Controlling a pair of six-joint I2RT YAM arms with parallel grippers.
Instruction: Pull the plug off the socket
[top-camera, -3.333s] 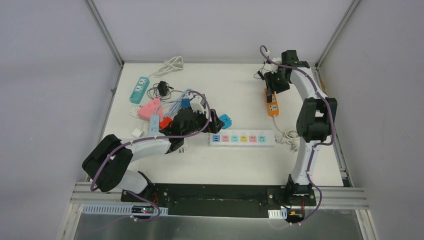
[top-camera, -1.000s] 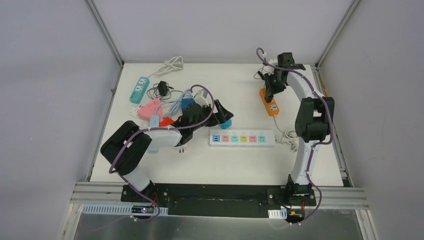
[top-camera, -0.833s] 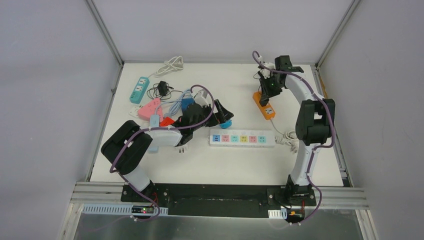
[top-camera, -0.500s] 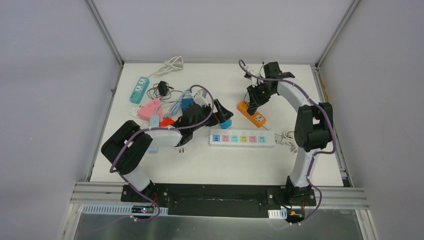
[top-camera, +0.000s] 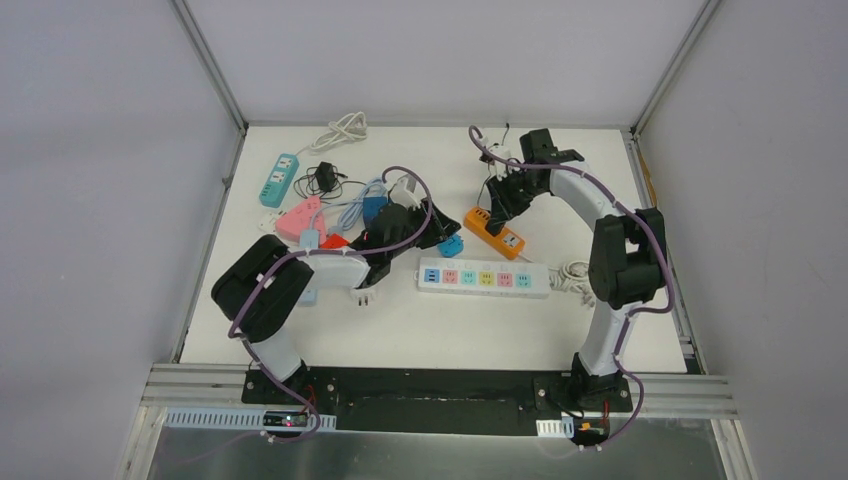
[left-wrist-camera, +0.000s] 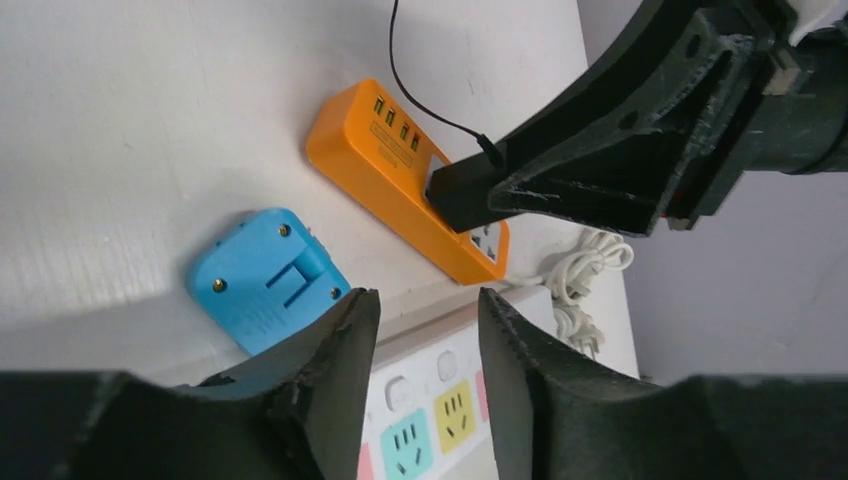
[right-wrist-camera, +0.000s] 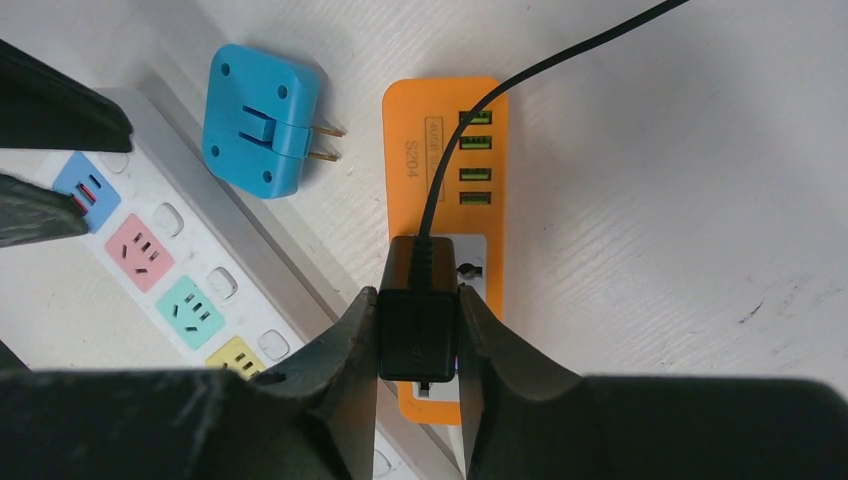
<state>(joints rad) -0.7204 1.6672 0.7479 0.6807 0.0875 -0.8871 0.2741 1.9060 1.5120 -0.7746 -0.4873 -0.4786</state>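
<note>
right tool (right-wrist-camera: 418, 340): pinching black plug (right-wrist-camera: 417, 300) | left tool (left-wrist-camera: 420, 340): spread, empty, apart from orange strip (right-wrist-camera: 420, 105) | risk: dragging unheld strip up with plug instead of unseating prongs

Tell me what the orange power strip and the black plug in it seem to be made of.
The orange power strip: probably moulded plastic, smooth with a slight sheen; even colour, rounded corners, printed label. The black plug: likely hard plastic, matte; boxy moulded shape, little glare. Neither can be confirmed by look alone.
</note>
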